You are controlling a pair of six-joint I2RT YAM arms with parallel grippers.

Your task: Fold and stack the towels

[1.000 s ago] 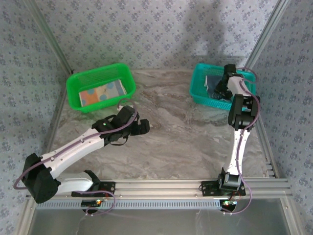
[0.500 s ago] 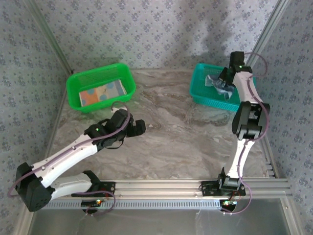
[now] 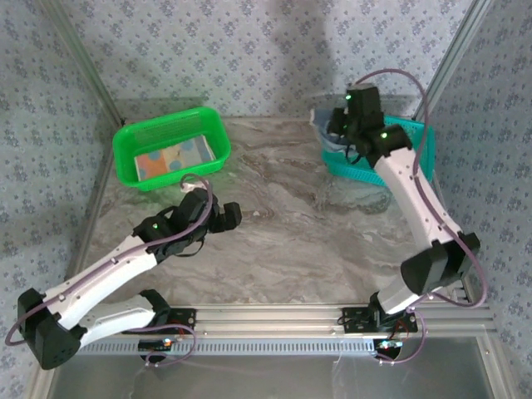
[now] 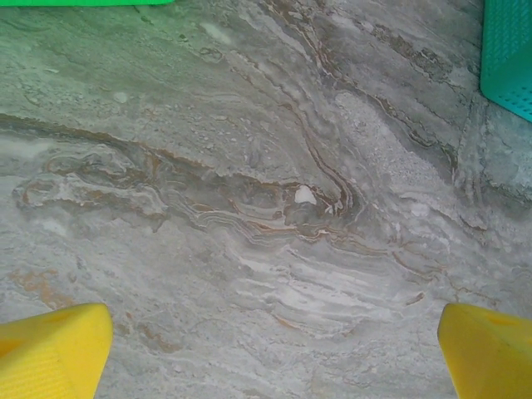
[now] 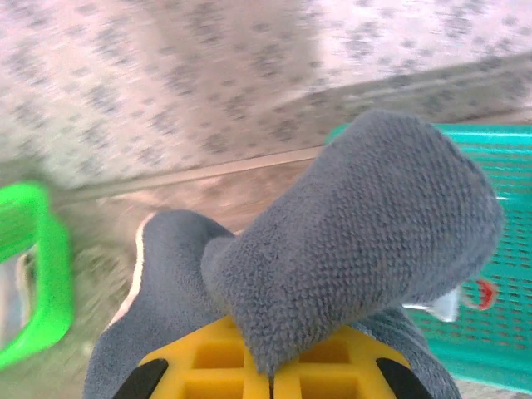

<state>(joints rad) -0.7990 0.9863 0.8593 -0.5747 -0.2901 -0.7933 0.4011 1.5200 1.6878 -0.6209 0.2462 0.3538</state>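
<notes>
Over the teal basket [image 3: 416, 141]: the right gripper [image 3: 334, 131] pinches the gray-blue towel [image 3: 319, 116] by a bunched fold.
Right wrist view: up close, yellow fingers [image 5: 208, 366] are closed on a bunched towel; the top view shows just a gray bit.
Towel fold: thick, pointing away from the fingers.
Left gripper [image 3: 226, 216]: wide open over the table [image 4: 249, 166].
Change: a second ago the right gripper was down inside the basket.
</notes>
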